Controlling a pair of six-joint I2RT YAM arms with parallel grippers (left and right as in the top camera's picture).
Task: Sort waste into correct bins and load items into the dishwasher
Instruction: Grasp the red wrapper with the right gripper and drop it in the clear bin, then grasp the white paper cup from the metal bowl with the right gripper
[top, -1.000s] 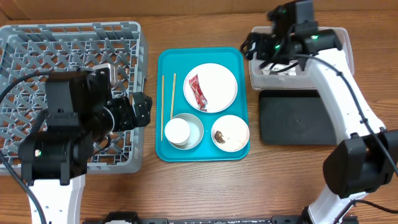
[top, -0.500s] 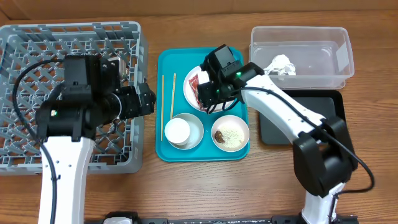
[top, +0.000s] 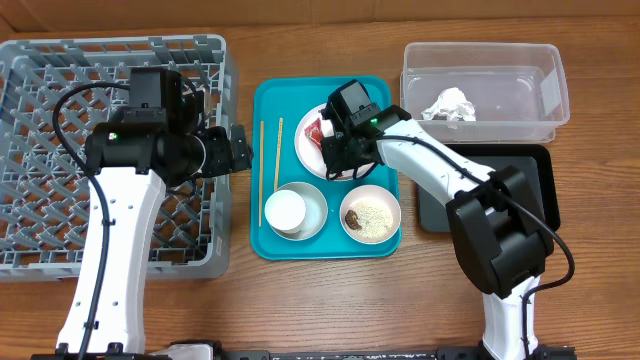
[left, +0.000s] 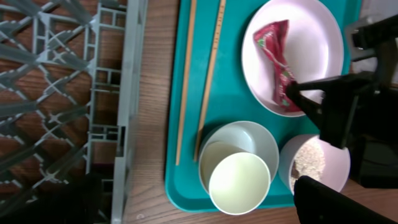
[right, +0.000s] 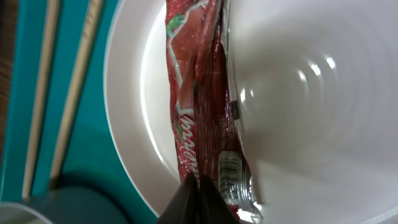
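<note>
A red snack wrapper (right: 198, 93) lies on the round white plate (right: 134, 130) on the teal tray. My right gripper (right: 199, 194) is shut on the wrapper's near end, and the overhead view shows the right gripper (top: 330, 148) low over the plate (top: 362, 130). A crumpled paper wad (top: 448, 103) sits in the clear tub (top: 545, 60). My left gripper (top: 236, 157) hangs open between the dish rack (top: 60, 90) and the tray, holding nothing. Two chopsticks (left: 208, 68) lie along the tray's left side. A small white cup (left: 239, 183) stands in the grey bowl (left: 264, 134). The white bowl (top: 371, 213) holds rice grains and a brown lump (top: 353, 216).
The black tray (top: 480, 195) lies right of the teal tray (top: 290, 95), below the clear tub. The grey dish rack fills the table's left side, its wall (left: 127, 106) close to the teal tray's edge. Bare wooden table (top: 400, 300) runs along the front.
My right arm swung from the clear tub down to the white plate and its jaws closed on the red wrapper. My left arm came down toward the tray's left edge, still open.
</note>
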